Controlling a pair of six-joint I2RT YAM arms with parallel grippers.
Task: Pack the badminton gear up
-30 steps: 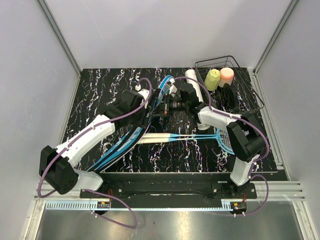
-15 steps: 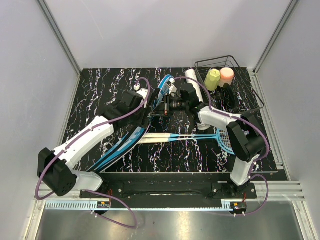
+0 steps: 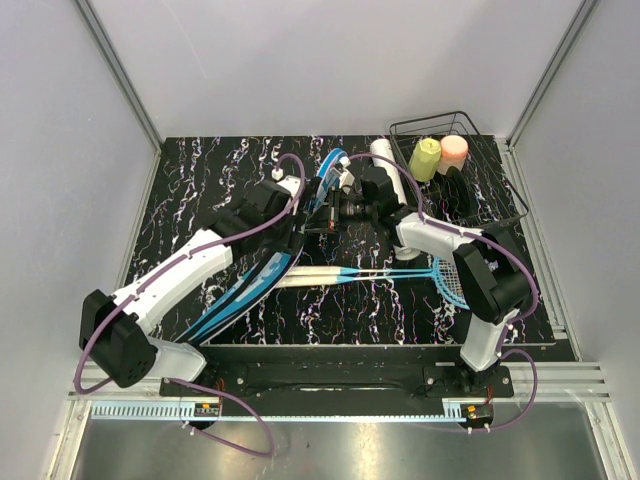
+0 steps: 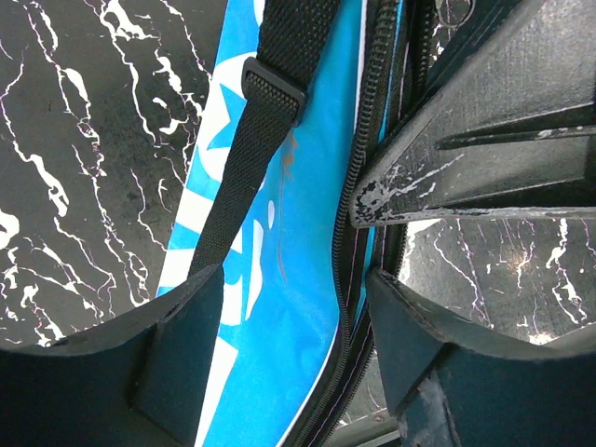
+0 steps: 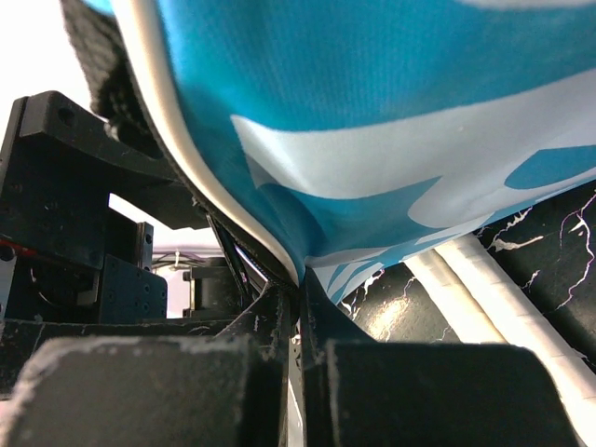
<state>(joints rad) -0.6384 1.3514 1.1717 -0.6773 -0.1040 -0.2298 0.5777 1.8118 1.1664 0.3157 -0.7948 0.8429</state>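
Note:
The blue "SPORT" cover [image 3: 250, 285] lies diagonally from near left to far centre. My right gripper [image 3: 330, 205] is shut on its upper edge and lifts it; in the right wrist view the fingers [image 5: 300, 289] pinch the blue fabric [image 5: 391, 140]. My left gripper [image 3: 300, 228] is open over the cover; in the left wrist view its fingers [image 4: 293, 298] straddle the zipper edge [image 4: 358, 186] beside the black strap [image 4: 265, 112]. Two blue rackets [image 3: 445, 275] with white handles lie across the middle. The white tube [image 3: 388, 168] lies behind the right gripper. No shuttlecocks show.
A black wire basket [image 3: 500, 215] stands at the far right, holding a yellow bottle [image 3: 425, 157] and a pink bottle [image 3: 454, 150]. Grey walls close in the black marbled table [image 3: 200, 190] on three sides.
The left arm has shifted slightly by the cover and come back. The right gripper has kept its hold on the cover's edge.

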